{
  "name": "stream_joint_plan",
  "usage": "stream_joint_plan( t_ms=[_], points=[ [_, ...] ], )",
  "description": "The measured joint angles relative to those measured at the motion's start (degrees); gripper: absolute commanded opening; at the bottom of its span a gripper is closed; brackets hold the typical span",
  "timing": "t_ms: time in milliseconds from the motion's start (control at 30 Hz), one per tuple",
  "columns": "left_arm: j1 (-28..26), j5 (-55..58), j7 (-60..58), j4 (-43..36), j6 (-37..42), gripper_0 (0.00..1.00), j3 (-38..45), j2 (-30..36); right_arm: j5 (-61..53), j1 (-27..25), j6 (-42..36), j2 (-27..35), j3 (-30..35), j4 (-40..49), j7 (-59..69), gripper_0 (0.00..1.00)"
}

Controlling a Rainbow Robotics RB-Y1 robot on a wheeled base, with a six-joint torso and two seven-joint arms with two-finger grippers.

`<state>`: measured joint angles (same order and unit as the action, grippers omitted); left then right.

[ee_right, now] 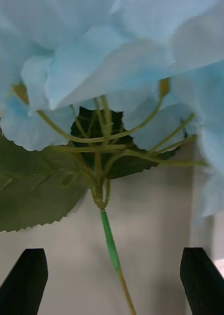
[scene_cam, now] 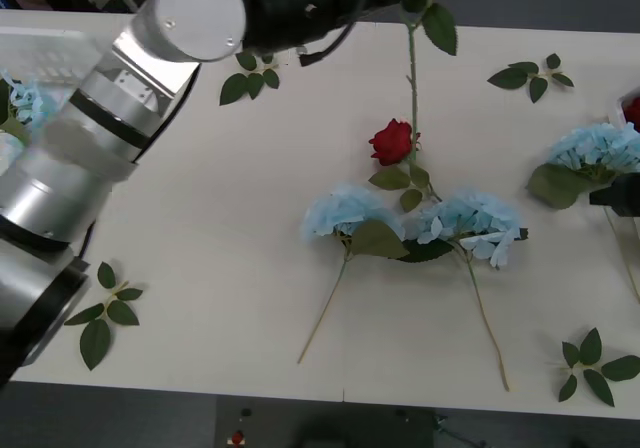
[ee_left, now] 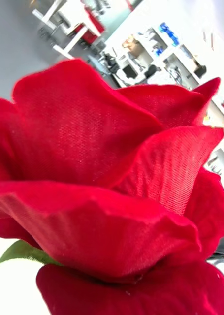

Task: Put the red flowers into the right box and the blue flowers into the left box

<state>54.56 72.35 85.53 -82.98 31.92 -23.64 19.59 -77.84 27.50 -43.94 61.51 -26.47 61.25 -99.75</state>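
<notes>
A dark-red rose point(ee_left: 107, 197) with fabric petals sits right before the left gripper, whose grip I cannot tell; the right gripper point(ee_right: 112, 283), spread wide, probably just above the table's point(scene_cam: 220, 218) right edge, straddles a pale-blue hydrangea's point(ee_right: 112, 64) green stem.

The rose point(ee_left: 107, 197) petals are woven red cloth with a fine visible weave and a matt finish. The blue flower point(ee_right: 112, 59) petals are thin, soft fabric on smooth plastic stems. The worktop point(scene_cam: 220, 228) is smooth, matt cream; the left arm point(scene_cam: 100, 138) is brushed, glossy metal.
</notes>
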Motion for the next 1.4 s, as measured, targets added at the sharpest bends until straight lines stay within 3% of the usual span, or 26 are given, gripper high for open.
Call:
stream_joint_plan(
  t_ms=[133,400,467,500,567,600,1267,1300,1333,1400],
  points=[
    [2.21,-9.63,-5.19,0.0,-0.07,0.0,-0.3,-4.38,1.62,0.43,0.14,-2.28,0.0,-0.14,0.02,0.79],
    [5.83,-19.71,-16.92,-0.45,-0.07,0.0,-6.0,-4.73,3.87,1.33,1.03,-5.29,0.0,-0.93,0.1,0.79],
    [5.83,-20.51,-18.99,-0.64,-0.07,0.0,-6.35,-4.74,4.74,2.29,1.07,-6.34,0.0,-2.76,0.11,0.52],
    [5.83,-20.52,-19.49,-0.64,-0.07,0.0,-6.33,-4.74,5.85,2.92,1.07,-7.02,0.0,-3.86,0.11,0.3],
    [5.83,-20.52,-19.66,-0.64,-0.07,0.0,-6.32,-4.74,8.25,4.23,1.08,-8.38,0.0,-5.8,0.11,0.02],
    [5.83,-20.52,-19.66,-0.65,-0.07,0.0,-6.32,-4.74,8.84,4.87,1.08,-8.97,0.0,-6.52,0.11,0.0],
    [5.83,-20.52,-19.66,-0.65,-0.07,0.0,-6.32,-4.74,8.95,6.97,1.8,-10.15,0.0,-8.03,0.11,0.0],
    [5.83,-20.52,-19.66,-0.65,-0.07,0.0,-6.32,-4.74,8.95,6.97,1.8,-10.15,0.0,-8.03,0.1,0.03],
    [5.83,-20.52,-19.66,-0.65,-0.07,0.0,-6.32,-4.74,8.95,6.97,1.8,-10.15,0.0,-8.03,0.1,0.38],
    [5.83,-20.52,-19.66,-0.65,-0.07,0.0,-6.32,-4.74,8.95,6.97,1.8,-10.15,0.0,-8.03,0.1,0.67]
  ],
)
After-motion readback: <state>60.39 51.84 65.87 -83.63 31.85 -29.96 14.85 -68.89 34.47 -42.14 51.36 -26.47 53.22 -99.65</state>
